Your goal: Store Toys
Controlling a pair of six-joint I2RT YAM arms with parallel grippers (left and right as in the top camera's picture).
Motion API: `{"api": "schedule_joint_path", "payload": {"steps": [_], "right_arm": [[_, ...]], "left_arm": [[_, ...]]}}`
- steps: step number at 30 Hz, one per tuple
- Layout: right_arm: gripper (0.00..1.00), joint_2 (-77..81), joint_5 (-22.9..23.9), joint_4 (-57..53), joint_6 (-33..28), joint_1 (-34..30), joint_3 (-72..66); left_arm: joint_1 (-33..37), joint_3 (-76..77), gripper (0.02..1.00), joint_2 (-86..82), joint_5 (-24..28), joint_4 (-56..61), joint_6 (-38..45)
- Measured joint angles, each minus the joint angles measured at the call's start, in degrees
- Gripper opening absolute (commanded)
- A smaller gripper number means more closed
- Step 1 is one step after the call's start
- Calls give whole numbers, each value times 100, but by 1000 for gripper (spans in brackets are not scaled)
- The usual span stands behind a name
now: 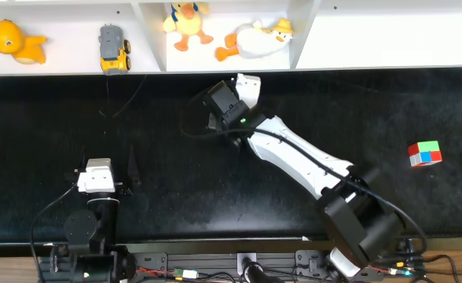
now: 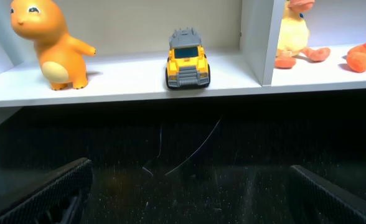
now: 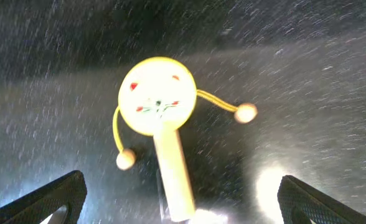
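Shelf holds four toys | rattle, cube left on mat | right gripper and left gripper both spread.

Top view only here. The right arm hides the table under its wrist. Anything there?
Observer: Yes, a yellow rattle lies flat on the table, right under the right hand.
Operator: Is the hand holding it?
Observer: No. Its fingers stand wide apart, one on either side of the rattle, not touching it.
Operator: And the other hand?
Observer: The left hand is open and faces the truck on the shelf.
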Motion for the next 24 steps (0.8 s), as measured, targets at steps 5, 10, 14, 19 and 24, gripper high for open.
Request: {"api": "schedule_joint_path", "payload": {"steps": [5,10,14,19,24], "right_arm": [[996,4,-535,-66,-422,-7,0],[987,15,-765,-413,-636,-24,2],[989,122,-833,-472,-763,-28,2],[993,245,-855,-570,-920,-31,2],[967,284,-828,-855,-1001,-28,4]], "left_arm": [[0,0,998,0,0,-2,0],[0,0,998,0,0,0,0],[0,0,996,0,0,0,0],[0,0,998,0,2,0,0],[0,0,998,0,0,0,0]]}}
